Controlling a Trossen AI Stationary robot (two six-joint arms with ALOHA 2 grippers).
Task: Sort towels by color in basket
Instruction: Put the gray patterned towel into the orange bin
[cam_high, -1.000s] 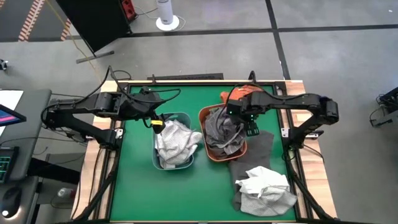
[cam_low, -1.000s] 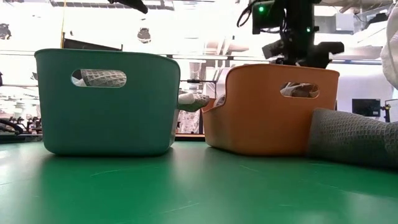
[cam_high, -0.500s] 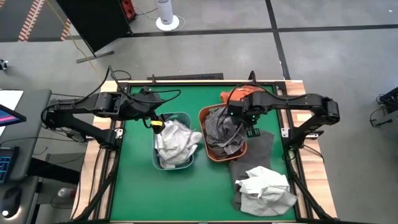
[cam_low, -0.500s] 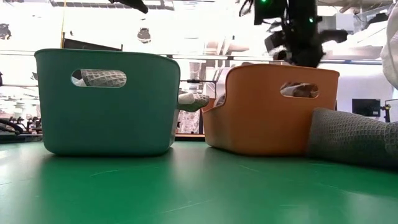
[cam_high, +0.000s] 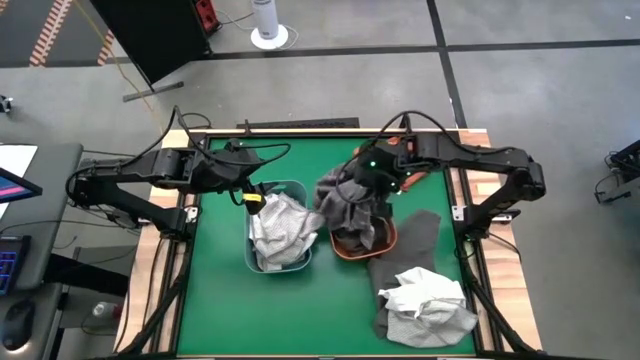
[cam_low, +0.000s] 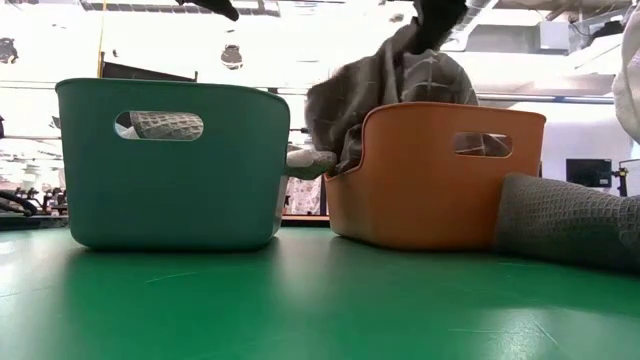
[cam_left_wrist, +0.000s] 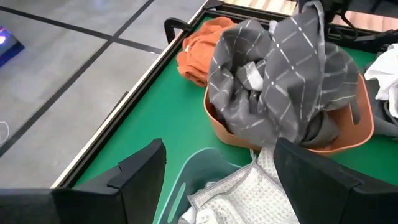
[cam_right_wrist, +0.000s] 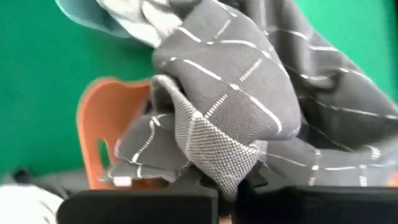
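Two baskets sit side by side on the green worktop: a teal basket on the left arm's side and an orange basket on the right arm's side. The right gripper hangs above the orange basket with its fingers pressed together on a fold of the dark grey checked towel, white lines crossing its weave. The towel is lifted partly out of the orange basket; in the low view it rises above the rim and drapes over the wall that faces the teal basket, while its lower part lies inside.

The left gripper hovers over the far edge of the teal basket, its fingers spread wide apart and touching nothing. A pale grey-and-white towel fills the teal basket.

A rust-orange towel lies bunched on the worktop near the far edge, just behind the orange basket. A dark grey towel lies flat on the worktop beside the orange basket, on the side away from the teal one, and reaches toward the near edge. A crumpled white towel rests on top of its near end.
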